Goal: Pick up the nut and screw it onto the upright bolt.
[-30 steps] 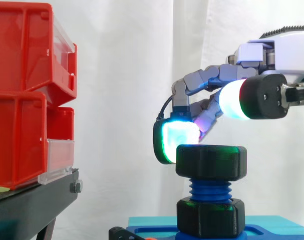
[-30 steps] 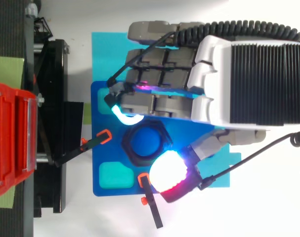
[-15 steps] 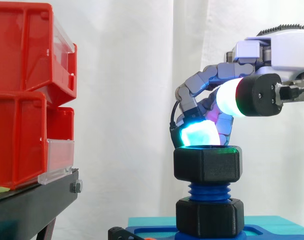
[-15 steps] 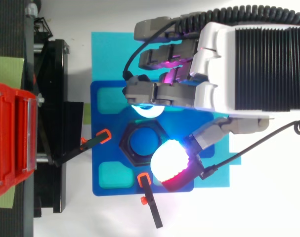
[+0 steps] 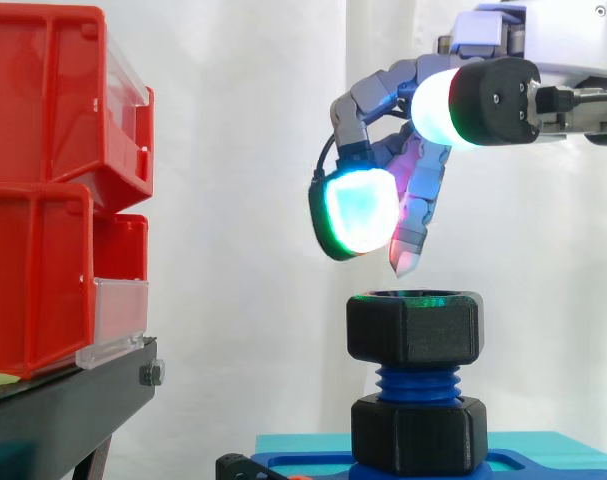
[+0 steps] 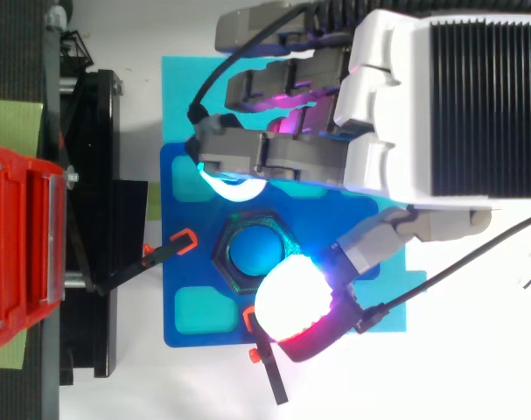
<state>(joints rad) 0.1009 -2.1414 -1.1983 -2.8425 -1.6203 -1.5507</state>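
Behind everything you have the white curtain (image 5: 253,150), and at the left the stacked red plastic bins (image 5: 43,180) sit on their black stand (image 5: 63,410). Your robot hand (image 6: 379,131) comes in from the right and hangs above the work with nothing in its grasp. Its fingers are loosely bent, and the finger pad glowing cyan and green (image 5: 358,210) stands well apart from the thumb pad glowing white, green and red (image 5: 438,105), a gap narrower than the nut. From above, those two pads flank the nut on opposite sides; from the side, a clear strip of curtain shows between the lowest fingertip and the nut's top. Below, the dark blue fixture plate (image 6: 179,276) lies on a cyan mat (image 6: 182,96), with black clamps with orange tips (image 6: 185,241) at its edge. The black hexagonal plastic nut (image 5: 413,328) sits level on the upright blue threaded bolt (image 5: 416,383), a few threads showing between it and a second black hexagonal collar (image 5: 416,435) at the bolt's foot. Half a second ago the cyan pad rested on the nut's top rim, and a second ago it pressed against the nut's side; now the hand has risen clear, while the nut sits at much the same height on the threads.
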